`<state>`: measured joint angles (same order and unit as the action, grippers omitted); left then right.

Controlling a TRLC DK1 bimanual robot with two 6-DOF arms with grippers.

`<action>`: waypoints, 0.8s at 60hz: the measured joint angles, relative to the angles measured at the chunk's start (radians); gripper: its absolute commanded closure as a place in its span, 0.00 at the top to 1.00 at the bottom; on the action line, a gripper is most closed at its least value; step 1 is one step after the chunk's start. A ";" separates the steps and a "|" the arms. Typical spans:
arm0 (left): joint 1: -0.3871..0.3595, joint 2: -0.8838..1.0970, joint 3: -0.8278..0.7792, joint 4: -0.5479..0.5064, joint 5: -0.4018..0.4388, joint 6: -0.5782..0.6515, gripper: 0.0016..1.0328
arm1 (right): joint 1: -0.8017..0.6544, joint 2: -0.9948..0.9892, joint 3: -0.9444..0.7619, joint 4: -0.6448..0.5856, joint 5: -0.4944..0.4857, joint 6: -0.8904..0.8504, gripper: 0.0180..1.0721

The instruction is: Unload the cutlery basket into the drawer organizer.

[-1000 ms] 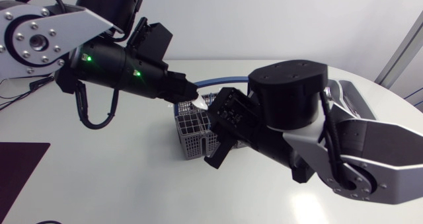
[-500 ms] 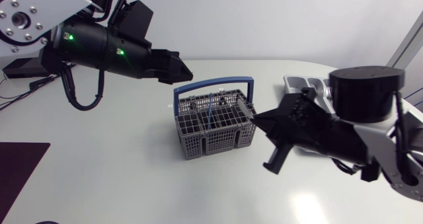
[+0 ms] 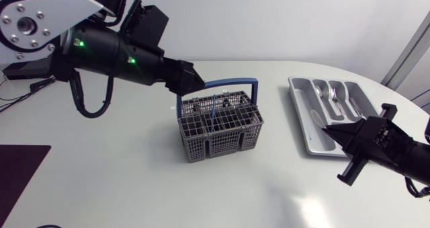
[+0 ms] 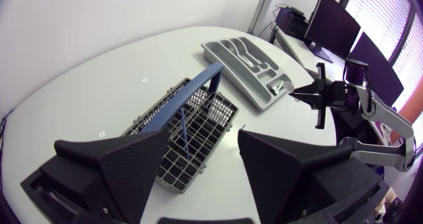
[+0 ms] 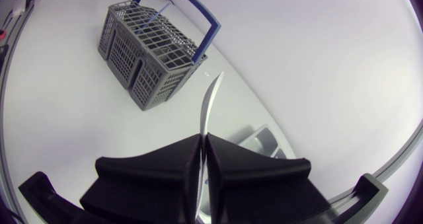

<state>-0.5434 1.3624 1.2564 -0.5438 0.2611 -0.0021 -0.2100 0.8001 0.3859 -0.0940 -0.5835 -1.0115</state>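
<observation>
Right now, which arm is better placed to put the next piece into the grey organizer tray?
Right. The right hand is shut on a slim pale utensil and sits beside the grey plastic drawer organizer. The left hand is open, empty, above the grey mesh cutlery basket.

- A white, matte table (image 3: 101, 167) is seen filling most of the head view; its surface is plain and uniform.
- The far edge is noted running across the upper middle of the frame, then curving down toward the right side, so that end of the table is rounded.
- A bright patch of reflected light (image 3: 306, 204) is recorded on the tabletop at lower right.
- A dark maroon mat (image 3: 20, 177) is observed lying flat at the lower left corner, cut off by the frame edge.
- Small marks (image 4: 144, 80) are noted on the tabletop in the left wrist view, well apart.
- Lighting is even; only soft shadows are recorded.
</observation>
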 measured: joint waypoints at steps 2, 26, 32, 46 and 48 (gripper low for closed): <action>-0.005 0.000 -0.001 0.000 -0.001 0.003 0.76 | -0.030 0.000 -0.011 0.013 -0.021 -0.029 0.08; -0.014 0.000 -0.012 -0.005 -0.005 0.011 0.76 | -0.395 0.289 -0.008 0.094 -0.223 -0.377 0.08; -0.014 0.000 -0.014 -0.006 -0.005 0.011 0.76 | -0.458 0.395 0.040 0.105 -0.229 -0.468 0.08; -0.014 0.008 -0.016 -0.006 -0.005 0.011 0.76 | -0.531 0.619 0.140 0.224 -0.222 -0.615 0.09; -0.014 0.010 -0.016 -0.006 -0.005 0.011 0.76 | -0.532 0.643 0.144 0.254 -0.219 -0.627 0.10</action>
<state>-0.5579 1.3724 1.2400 -0.5503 0.2565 0.0086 -0.7422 1.4429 0.5297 0.1596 -0.8021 -1.6382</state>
